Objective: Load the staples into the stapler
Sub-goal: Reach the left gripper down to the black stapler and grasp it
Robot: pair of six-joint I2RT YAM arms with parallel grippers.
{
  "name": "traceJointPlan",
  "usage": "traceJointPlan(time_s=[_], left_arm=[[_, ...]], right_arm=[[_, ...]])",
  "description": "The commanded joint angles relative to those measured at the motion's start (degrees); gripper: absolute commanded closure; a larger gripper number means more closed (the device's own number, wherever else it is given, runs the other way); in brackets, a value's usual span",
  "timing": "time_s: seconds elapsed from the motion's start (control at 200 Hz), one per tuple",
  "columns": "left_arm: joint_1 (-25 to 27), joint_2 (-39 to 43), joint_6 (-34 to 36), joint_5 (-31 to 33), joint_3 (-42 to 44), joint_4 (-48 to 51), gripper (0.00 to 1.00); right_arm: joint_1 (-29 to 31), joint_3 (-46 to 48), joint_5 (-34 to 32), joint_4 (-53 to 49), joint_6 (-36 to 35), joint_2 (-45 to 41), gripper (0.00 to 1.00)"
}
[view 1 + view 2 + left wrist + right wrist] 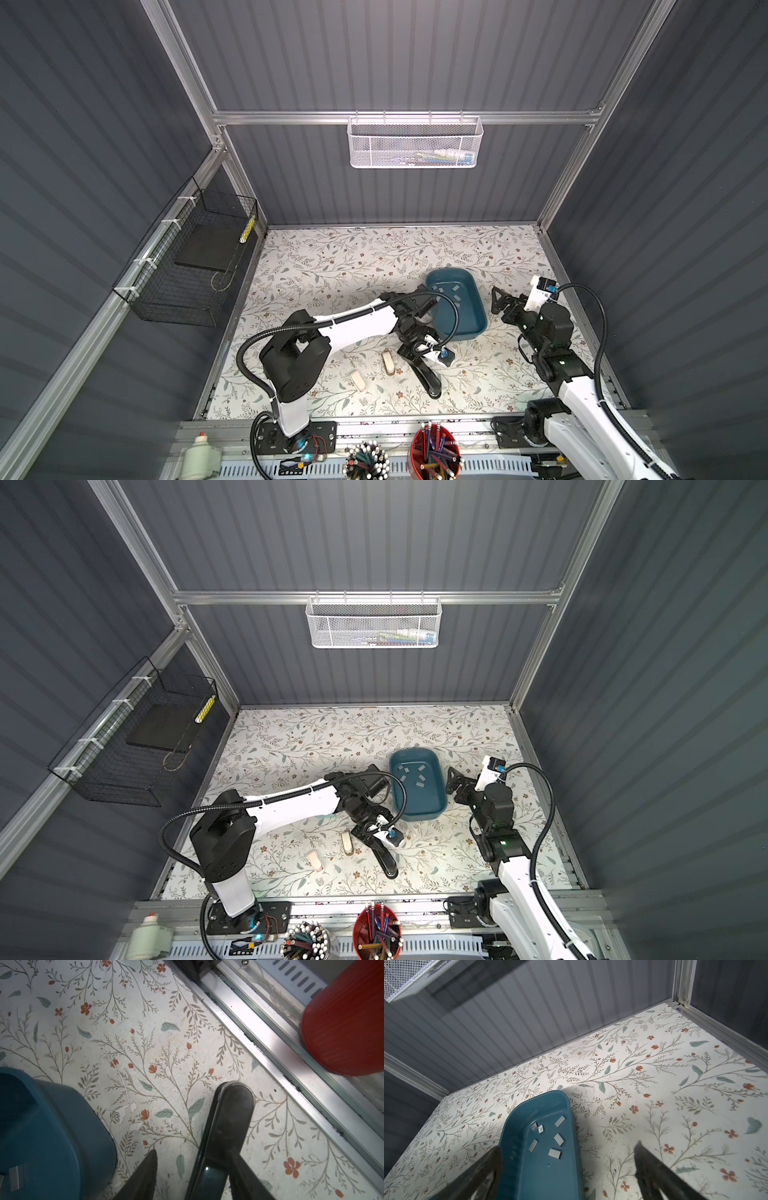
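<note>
- The step in hand looks like securing the black stapler (430,380). It lies near the middle of the surface's front edge, and the left gripper (193,1153) straddles its rear end.
- That gripper's jaws stand narrowed. In the left wrist view one finger lies against the stapler, while a strip of bare surface shows beside the other. I cannot tell whether the stapler is truly pinched.
- The staples (559,1139), six flat grey strips, lie loose in the blue tray (478,328), which sits toward the surface's right edge. None is loaded.
- The right gripper (568,1145) hangs spread wide and empty, at the side of the tray that faces the right edge.
- Next, as I judge it, the stapler must be held firm and its top swung open. Then the right jaws must narrow and drop into the tray for one thin strip, a fiddly pick off a flat floor.
- The stapler's rear end is hidden under the left wrist in both top views, and whether its magazine is open or filled cannot be seen.
- Two small pale staplers (389,362) lie beside the black one, toward the left edge, too small to read further.
</note>
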State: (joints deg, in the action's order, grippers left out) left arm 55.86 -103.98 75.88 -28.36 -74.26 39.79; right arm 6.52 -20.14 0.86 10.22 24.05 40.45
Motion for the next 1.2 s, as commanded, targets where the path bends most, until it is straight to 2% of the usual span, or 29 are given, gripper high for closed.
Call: traceJointPlan(time_s=[0.0,0.305,0.575,0.635,0.96,1.015,1.196], left_arm=[[1.9,-2.1,-1.5,3.9,-2.0,1.7,0.44],[5.9,-3.7,-3.1,7.8,-2.4,1.9,0.45],[5.9,-0.2,-2.2,9.1,-1.7,3.8,0.47],[5.9,0.1,-2.2,11.1,-2.2,5.3,0.47],[5.9,1.8,-2.0,9.9,-1.7,8.0,0.48],[6.0,1.1,-2.1,8.0,-1.7,8.2,0.48],[6.1,-2.2,-2.5,7.5,-2.4,7.6,0.49]], right_arm=[[-0.2,0.8,0.4,0.3,0.3,-1.5,0.01],[-0.2,1.2,1.6,0.1,0.6,-2.7,0.01],[-0.2,1.4,1.7,-0.6,0.7,-4.2,0.01],[-0.2,1.5,1.8,-0.6,0.7,-4.3,0.01],[-0.3,1.4,2.1,-0.6,0.7,-4.0,0.01],[-0.2,1.4,2.1,-0.6,0.8,-4.0,0.01],[-0.3,1.4,2.3,-0.6,0.8,-4.0,0.01]])
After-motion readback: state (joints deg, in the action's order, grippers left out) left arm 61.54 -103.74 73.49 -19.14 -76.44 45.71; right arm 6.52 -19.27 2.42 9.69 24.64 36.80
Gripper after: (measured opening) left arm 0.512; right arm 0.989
